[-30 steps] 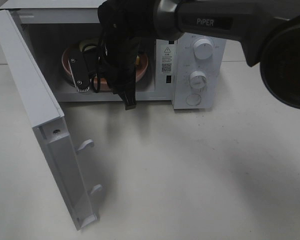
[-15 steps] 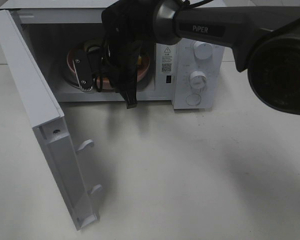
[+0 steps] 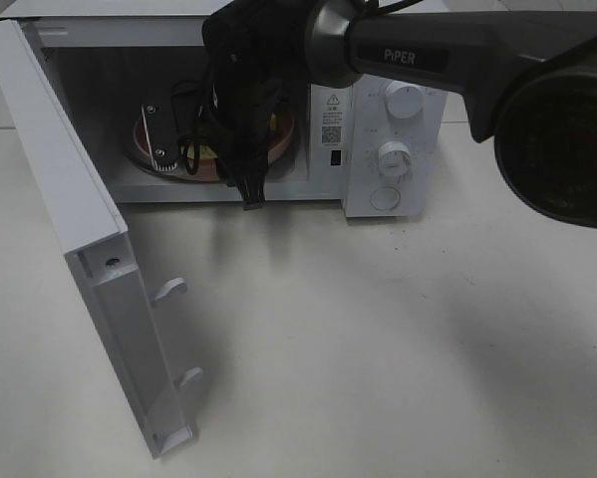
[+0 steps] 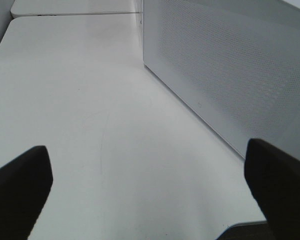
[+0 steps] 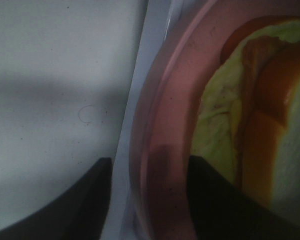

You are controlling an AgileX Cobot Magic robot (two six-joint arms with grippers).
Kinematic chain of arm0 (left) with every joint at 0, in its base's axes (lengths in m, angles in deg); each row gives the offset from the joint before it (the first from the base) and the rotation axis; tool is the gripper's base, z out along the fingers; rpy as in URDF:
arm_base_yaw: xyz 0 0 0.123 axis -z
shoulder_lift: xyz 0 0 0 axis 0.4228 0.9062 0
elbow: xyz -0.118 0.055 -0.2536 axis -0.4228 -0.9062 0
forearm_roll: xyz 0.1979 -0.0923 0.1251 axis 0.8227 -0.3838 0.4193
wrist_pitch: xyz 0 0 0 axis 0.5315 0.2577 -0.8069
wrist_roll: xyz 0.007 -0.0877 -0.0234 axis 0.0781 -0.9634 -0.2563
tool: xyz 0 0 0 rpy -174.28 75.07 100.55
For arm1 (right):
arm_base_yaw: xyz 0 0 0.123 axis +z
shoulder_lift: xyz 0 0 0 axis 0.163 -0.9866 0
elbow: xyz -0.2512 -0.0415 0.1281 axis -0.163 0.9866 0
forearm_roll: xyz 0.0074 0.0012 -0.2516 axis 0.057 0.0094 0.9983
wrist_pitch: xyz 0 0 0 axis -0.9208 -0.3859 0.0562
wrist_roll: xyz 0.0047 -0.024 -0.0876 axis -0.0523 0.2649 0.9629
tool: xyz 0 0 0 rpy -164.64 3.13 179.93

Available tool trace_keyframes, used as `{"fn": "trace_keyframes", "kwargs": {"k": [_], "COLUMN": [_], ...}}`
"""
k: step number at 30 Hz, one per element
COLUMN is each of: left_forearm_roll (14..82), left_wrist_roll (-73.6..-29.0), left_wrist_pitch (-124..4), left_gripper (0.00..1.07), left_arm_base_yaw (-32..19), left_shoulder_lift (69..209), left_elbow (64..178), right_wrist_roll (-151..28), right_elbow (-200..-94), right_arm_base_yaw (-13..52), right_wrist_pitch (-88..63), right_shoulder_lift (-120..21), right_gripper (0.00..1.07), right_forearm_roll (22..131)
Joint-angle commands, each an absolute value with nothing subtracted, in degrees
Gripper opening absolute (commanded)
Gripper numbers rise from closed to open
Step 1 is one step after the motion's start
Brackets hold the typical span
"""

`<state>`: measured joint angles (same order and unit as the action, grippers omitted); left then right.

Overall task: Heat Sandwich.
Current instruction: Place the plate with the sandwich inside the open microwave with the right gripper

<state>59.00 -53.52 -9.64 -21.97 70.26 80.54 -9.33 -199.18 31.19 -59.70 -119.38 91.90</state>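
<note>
The sandwich (image 5: 270,125), white bread with brown crust and pale green filling, lies on the round pink plate (image 5: 165,150) inside the open microwave (image 3: 388,149). My right gripper (image 5: 150,200) reaches into the cavity. Its two dark fingers straddle the plate's rim, with a gap showing beside the outer finger (image 5: 89,195), so it is open. In the high view the right gripper (image 3: 203,159) covers most of the plate (image 3: 283,134), and the sandwich is hidden behind it. My left gripper (image 4: 150,200) hangs over the bare table with its fingers wide apart and nothing between them.
The microwave door (image 3: 79,229) swings out to the left toward the table's front, its latch hooks (image 3: 168,289) pointing right. Two white knobs (image 3: 403,100) sit on the control panel. In the left wrist view the door's perforated face (image 4: 225,75) stands close by.
The right gripper's fingers have spread apart off the plate rim. The plate has settled lower on the microwave floor. The left gripper has stayed still.
</note>
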Motion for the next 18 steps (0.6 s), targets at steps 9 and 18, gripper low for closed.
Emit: {"fn": "trace_keyframes", "kwargs": {"k": [9,18], "left_forearm_roll": [58.89,58.89], "left_wrist_roll": [-53.58,-53.58], "left_wrist_pitch": [-9.58,-9.58], "left_gripper": [1.00,1.00], "left_arm_base_yaw": [-22.03,-22.03], "left_shoulder_lift": [69.06,69.06], "left_elbow": [80.43,80.43], "right_wrist_roll": [-14.14,-14.14], "right_elbow": [-197.46,-189.90], "right_arm_base_yaw": [31.13,31.13], "right_wrist_pitch": [-58.96,-53.46], "right_shoulder_lift": [-117.49,-112.51], "right_gripper": [0.79,0.77], "right_forearm_roll": [91.96,91.85]}}
